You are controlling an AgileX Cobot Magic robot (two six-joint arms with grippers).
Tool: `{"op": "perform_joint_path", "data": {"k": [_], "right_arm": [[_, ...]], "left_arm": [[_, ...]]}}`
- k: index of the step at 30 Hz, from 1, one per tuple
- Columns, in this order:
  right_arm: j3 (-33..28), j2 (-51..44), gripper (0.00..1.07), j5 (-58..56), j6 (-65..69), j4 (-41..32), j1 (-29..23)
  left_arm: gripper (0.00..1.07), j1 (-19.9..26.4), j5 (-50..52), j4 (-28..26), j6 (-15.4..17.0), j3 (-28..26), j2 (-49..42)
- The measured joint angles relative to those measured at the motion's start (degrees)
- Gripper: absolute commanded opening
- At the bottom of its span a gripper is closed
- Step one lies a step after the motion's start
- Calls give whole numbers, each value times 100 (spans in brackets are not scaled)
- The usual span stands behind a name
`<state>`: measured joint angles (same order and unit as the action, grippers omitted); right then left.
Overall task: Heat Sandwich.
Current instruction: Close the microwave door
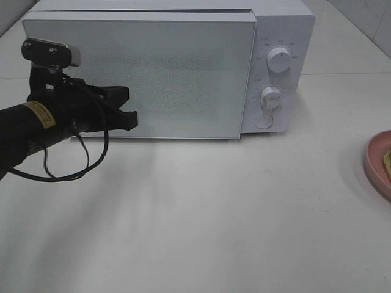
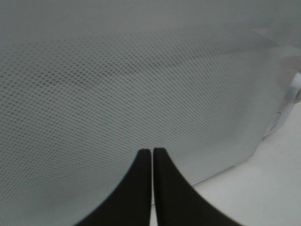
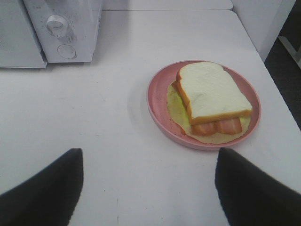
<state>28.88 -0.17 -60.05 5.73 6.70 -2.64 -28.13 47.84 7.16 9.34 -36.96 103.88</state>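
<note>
The sandwich [image 3: 214, 96], white bread with a tan crust and orange filling, lies on a round pink plate [image 3: 157, 101]. In the exterior high view only the plate's rim [image 1: 374, 160] shows, at the right edge of the table. My right gripper [image 3: 148, 181] stands open a little short of the plate, nothing between its fingers; it is out of the exterior high view. My left gripper [image 1: 129, 108] is shut and empty, its tips [image 2: 152, 153] close in front of the lower left part of the shut microwave door [image 1: 183, 79].
The white microwave [image 1: 282, 36] stands at the back of the white table [image 1: 201, 220], with two knobs [image 1: 280, 61] and a round button [image 1: 263, 121] on its right panel. The table's right edge [image 3: 277, 89] runs just past the plate.
</note>
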Motion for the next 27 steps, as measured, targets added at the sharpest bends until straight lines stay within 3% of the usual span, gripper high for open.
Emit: {"op": "perform_joint_path", "data": {"k": [16, 27], "right_arm": [[0, 0, 76, 0, 0, 0, 0], [0, 0, 76, 0, 0, 0, 0]], "left_arm": [[0, -940, -922, -1140, -934, -1455, 573], [0, -1215, -1581, -1186, -997, -2487, 1026]]}}
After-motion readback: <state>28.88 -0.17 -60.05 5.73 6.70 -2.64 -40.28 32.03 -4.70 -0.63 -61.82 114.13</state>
